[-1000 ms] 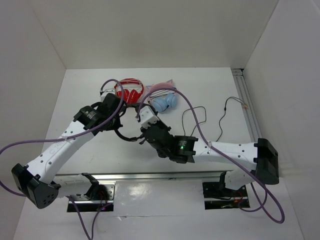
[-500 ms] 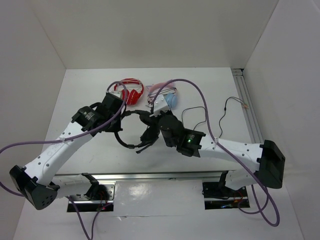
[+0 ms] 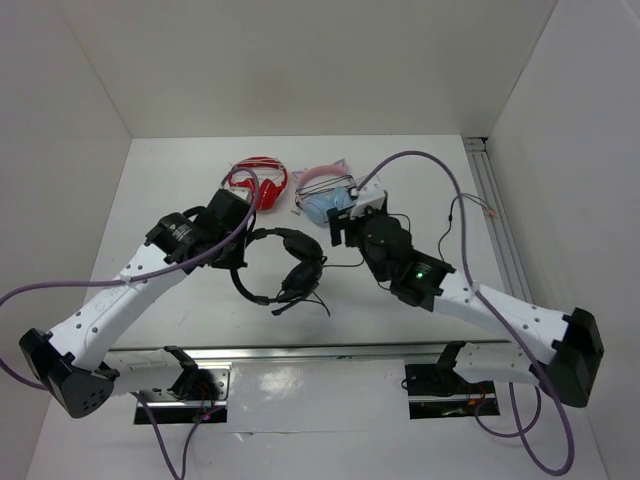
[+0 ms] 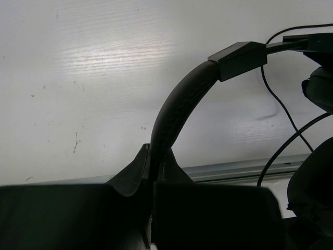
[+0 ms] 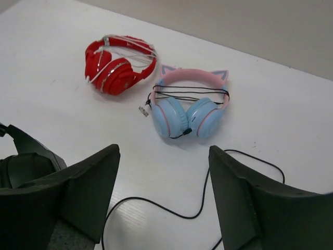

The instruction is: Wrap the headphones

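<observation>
The black headphones hang by their headband from my left gripper, which is shut on the band. In the top view that left gripper is left of the earcups, which hang in the air above the table's middle. The thin black cable trails right across the table and loops up at the far right. My right gripper stands open and holds nothing, with the cable lying on the table below it. In the top view it is just right of the headphones and apart from them.
Red-and-white headphones and light-blue headphones with pink cat ears lie at the back, just beyond both grippers. A metal rail runs along the right edge. White walls enclose the table on three sides.
My right gripper has opened, let go of the black headphones and swung right and back. The headphones now hang from the left gripper alone, shifted slightly right.
</observation>
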Tool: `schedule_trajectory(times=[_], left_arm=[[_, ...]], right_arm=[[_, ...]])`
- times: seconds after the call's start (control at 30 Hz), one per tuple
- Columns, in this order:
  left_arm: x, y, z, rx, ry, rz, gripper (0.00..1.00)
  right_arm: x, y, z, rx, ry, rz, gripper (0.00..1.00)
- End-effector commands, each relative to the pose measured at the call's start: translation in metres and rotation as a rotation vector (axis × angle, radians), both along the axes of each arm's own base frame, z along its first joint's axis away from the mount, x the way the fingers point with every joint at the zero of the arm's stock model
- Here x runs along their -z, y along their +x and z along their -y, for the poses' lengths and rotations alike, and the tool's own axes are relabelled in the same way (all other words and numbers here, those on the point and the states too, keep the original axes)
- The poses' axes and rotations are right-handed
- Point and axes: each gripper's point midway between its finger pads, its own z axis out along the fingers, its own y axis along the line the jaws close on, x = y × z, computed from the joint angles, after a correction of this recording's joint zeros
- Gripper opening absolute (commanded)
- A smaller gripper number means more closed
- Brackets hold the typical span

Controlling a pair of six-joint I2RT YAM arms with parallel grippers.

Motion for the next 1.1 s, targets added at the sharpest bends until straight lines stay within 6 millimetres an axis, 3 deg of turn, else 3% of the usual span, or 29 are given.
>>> schedule_trajectory(times=[0.0,0.03,0.13,0.2,0.23,0.27,0.4,0.43,0.47,0.6,0.63,0.83,0.93,0.97,1.0,1.07], left_arm=[[-0.021,0.014,0.002,-0.085,-0.032,0.062,0.00],[-0.021,0.017,0.002,-0.091,-0.024,0.067,0.00],[-0.044,0.028,0.001,-0.150,-0.064,0.116,0.00],[-0.065,0.032,0.003,-0.178,-0.103,0.153,0.00],[-0.073,0.032,0.000,-0.186,-0.101,0.168,0.00],[-0.088,0.036,0.001,-0.212,-0.133,0.198,0.00],[-0.113,0.043,0.000,-0.239,-0.140,0.236,0.00],[-0.117,0.044,0.000,-0.239,-0.141,0.237,0.00],[-0.118,0.043,0.000,-0.239,-0.136,0.231,0.00],[-0.133,0.047,0.001,-0.252,-0.157,0.260,0.00],[-0.130,0.049,0.002,-0.252,-0.151,0.254,0.00],[-0.147,0.049,0.004,-0.247,-0.183,0.278,0.00],[-0.153,0.045,0.003,-0.242,-0.193,0.278,0.00],[-0.157,0.045,0.003,-0.242,-0.202,0.289,0.00],[-0.156,0.044,0.002,-0.242,-0.196,0.282,0.00],[-0.157,0.045,0.003,-0.242,-0.196,0.282,0.00]], right_arm=[[-0.017,-0.009,0.040,0.042,0.087,-0.024,0.78],[-0.022,-0.015,0.047,0.023,0.109,-0.026,0.78],[0.007,-0.028,0.049,-0.045,0.108,-0.101,0.79],[0.034,-0.041,0.041,-0.134,0.105,-0.155,0.81],[0.036,-0.046,0.040,-0.167,0.119,-0.154,0.81],[0.038,-0.056,0.027,-0.272,0.144,-0.161,0.81],[0.060,-0.089,0.005,-0.510,0.141,-0.172,0.84],[0.066,-0.092,0.004,-0.522,0.137,-0.184,0.84],[0.071,-0.095,-0.001,-0.554,0.140,-0.190,0.97],[0.078,-0.099,-0.005,-0.588,0.174,-0.160,0.97],[0.089,-0.103,-0.005,-0.606,0.173,-0.168,0.97],[0.090,-0.096,-0.016,-0.627,0.226,-0.092,0.97],[0.097,-0.076,-0.016,-0.542,0.244,-0.063,0.97],[0.109,-0.071,-0.016,-0.520,0.232,-0.078,0.97],[0.097,-0.066,-0.018,-0.512,0.270,-0.032,0.97],[0.107,-0.057,-0.023,-0.500,0.267,-0.053,0.97]])
